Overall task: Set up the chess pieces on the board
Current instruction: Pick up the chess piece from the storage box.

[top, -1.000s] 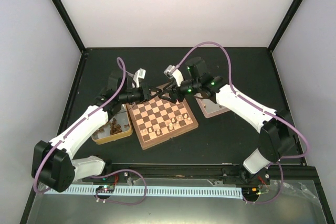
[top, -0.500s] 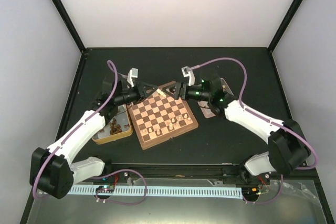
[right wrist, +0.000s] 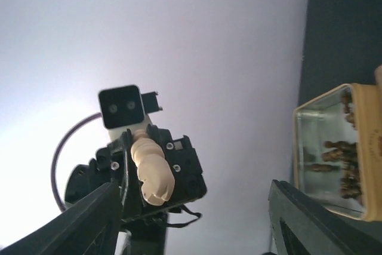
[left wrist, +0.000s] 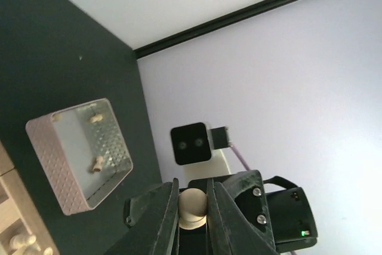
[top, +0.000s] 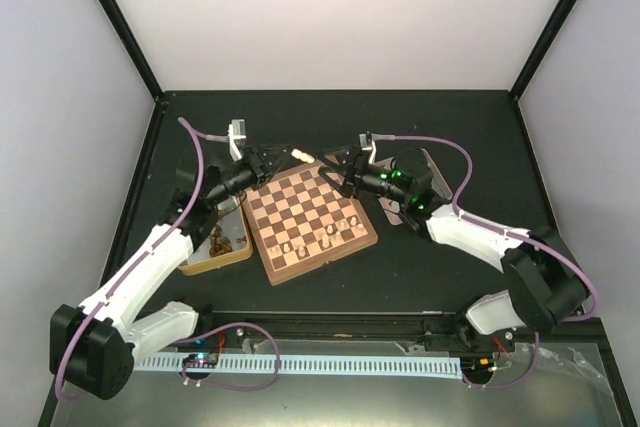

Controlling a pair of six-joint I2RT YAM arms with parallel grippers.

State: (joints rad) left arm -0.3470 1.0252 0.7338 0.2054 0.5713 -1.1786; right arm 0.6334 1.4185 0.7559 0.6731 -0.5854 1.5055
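A single cream chess piece (top: 298, 155) was clamped between the closed fingers of the left gripper (top: 283, 158). It was held in the air just past the far corner of the board (top: 313, 219), clear of the squares. The right gripper (top: 336, 169) was turned toward it from the other side of that corner, its jaws spread wide with nothing between them. The two grippers were near each other but apart.

A few pale chess pieces (top: 326, 240) were stood on the near rows of the board, and the far rows were bare. A gold tin (top: 212, 267) holding dark pieces (right wrist: 337, 165) was set just beside the board's left edge and was partly covered by the left arm. A pinkish tray (left wrist: 57, 168) with three pale pieces (left wrist: 95, 163) in it was placed beside the board's right edge. From above it was largely hidden under the right arm.

Open black table (top: 420, 272) was seen in front of the board and behind it, up to the back wall. Both sides of the board were crowded by the containers and the forearms.
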